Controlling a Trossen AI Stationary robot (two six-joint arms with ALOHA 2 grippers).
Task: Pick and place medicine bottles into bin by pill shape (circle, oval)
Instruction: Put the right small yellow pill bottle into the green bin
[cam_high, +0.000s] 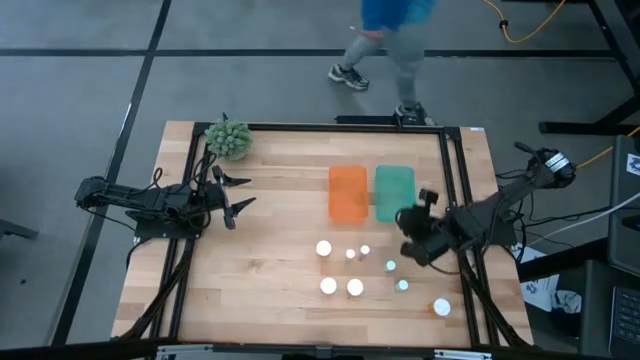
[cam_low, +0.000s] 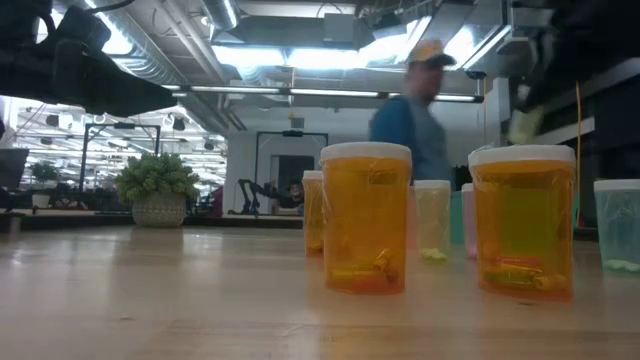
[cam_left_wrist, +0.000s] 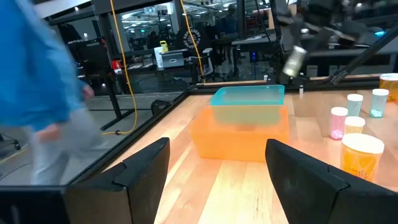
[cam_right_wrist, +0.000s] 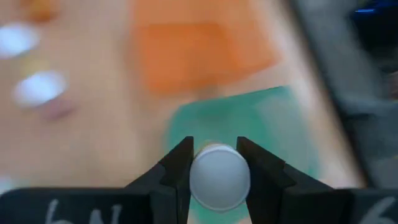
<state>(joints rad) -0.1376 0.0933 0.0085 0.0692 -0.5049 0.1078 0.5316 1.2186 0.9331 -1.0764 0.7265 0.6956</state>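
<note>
- The left gripper (cam_high: 240, 203) hangs over the table's left part, its fingers spread wide with nothing between them, just beside the small potted plant (cam_high: 228, 138) at the far left corner.
- Bare wood lies between that gripper and the trays, a broad free stretch.
- The orange bin (cam_high: 348, 193) and the teal bin (cam_high: 394, 193) sit side by side, long walls nearly touching, in the far middle of the table (cam_high: 270, 260).
- The loose medicine bottles (cam_high: 340, 270) stand on the near half, in front of the bins; they are apart from one another, with gaps between them. One orange-tinted one (cam_high: 441, 308) stands alone near the table's right edge.
- The right gripper (cam_right_wrist: 214, 163) is raised at the teal bin's near right corner, its fingers pressed onto a white-capped bottle (cam_right_wrist: 219, 177), one on each side.
- Beyond the far edge a person (cam_high: 385, 40) walks past on the floor.
</note>
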